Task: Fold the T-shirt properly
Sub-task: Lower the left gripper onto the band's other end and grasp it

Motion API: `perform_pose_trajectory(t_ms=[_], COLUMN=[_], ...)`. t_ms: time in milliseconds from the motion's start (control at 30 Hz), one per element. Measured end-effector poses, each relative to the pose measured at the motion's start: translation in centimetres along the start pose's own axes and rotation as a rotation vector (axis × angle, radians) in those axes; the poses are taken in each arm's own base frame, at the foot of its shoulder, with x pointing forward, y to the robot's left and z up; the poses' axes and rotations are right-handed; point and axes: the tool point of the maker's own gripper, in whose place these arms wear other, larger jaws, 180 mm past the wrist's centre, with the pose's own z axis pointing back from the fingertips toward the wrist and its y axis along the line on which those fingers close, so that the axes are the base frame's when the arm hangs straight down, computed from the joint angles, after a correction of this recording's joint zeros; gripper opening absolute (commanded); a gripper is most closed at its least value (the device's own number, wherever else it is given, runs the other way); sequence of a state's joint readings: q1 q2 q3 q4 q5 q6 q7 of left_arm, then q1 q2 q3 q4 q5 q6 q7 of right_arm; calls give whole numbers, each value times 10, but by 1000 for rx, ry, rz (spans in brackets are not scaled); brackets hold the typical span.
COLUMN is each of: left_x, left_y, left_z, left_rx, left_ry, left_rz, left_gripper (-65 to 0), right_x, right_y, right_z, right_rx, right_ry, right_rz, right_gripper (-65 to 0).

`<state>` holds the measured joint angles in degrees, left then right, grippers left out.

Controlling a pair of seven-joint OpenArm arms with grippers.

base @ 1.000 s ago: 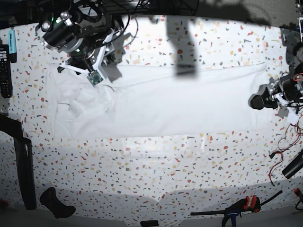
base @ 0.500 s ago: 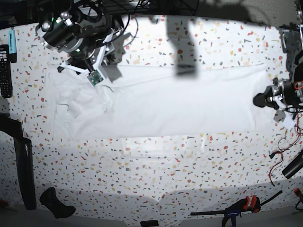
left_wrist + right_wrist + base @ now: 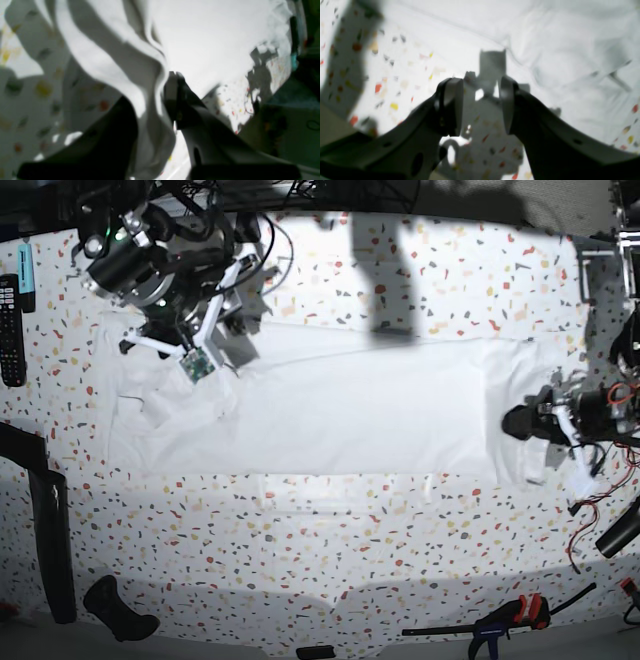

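base view: left tool (image 3: 522, 423) pinches the t-shirt (image 3: 340, 405) hem; right tool (image 3: 481, 105) hovers part-open, empty.

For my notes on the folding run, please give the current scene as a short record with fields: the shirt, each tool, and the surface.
shirt: white T-shirt spread flat across the speckled table, its end on the base view's right lifted and folding inward
left tool: left tool shut on the T-shirt's edge
right tool: right tool open, holding nothing, above the shirt's other end
other items: remote, clamp
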<state>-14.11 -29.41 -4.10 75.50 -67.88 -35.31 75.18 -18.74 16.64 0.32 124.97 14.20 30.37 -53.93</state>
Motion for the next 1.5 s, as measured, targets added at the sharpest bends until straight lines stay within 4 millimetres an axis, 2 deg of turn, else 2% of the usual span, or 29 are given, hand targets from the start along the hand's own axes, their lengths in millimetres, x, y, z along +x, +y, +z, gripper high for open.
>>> perform_pose_trajectory(t_ms=[100, 167, 300, 400, 533, 633, 767, 900, 1033, 1333, 1500], left_x=[17, 21, 13, 11, 21, 28, 26, 26, 13, 14, 19], left_y=[-20, -25, -34, -52, -76, -83, -92, -104, -113, -114, -127], left_z=[-17, -33, -61, -82, -102, -116, -131, -140, -146, -147, -145], left_rx=[-7, 16, 32, -6, -62, -39, -16, -38, -61, -64, -138], left_ry=[-59, -86, -68, -71, -128, -165, -152, -146, -73, -76, -104], left_rz=[-59, -41, 0, 21, 38, 32, 19, 25, 30, 30, 57], left_gripper=[-650, -650, -650, -650, -650, -650, -650, -650, -650, -650, -650], right_x=[16, 28, 43, 37, 40, 40, 40, 40, 40, 39, 40], right_y=[32, 50, 56, 62, 63, 63, 63, 63, 63, 63, 63], right_z=[10, 22, 38, 38, 38, 38, 38, 38, 38, 38, 38], right_rx=[156, 227, 240, 270, 281, 281, 281, 281, 281, 281, 281], right_ry=[-79, -134, -180, -152, -163, -163, -163, -163, -163, -163, -163], right_rz=[106, 95, 122, 110, 106, 106, 106, 106, 106, 106, 106], right_gripper=[-399, -399, -399, -399, -399, -399, -399, -399, -399, -399, -399])
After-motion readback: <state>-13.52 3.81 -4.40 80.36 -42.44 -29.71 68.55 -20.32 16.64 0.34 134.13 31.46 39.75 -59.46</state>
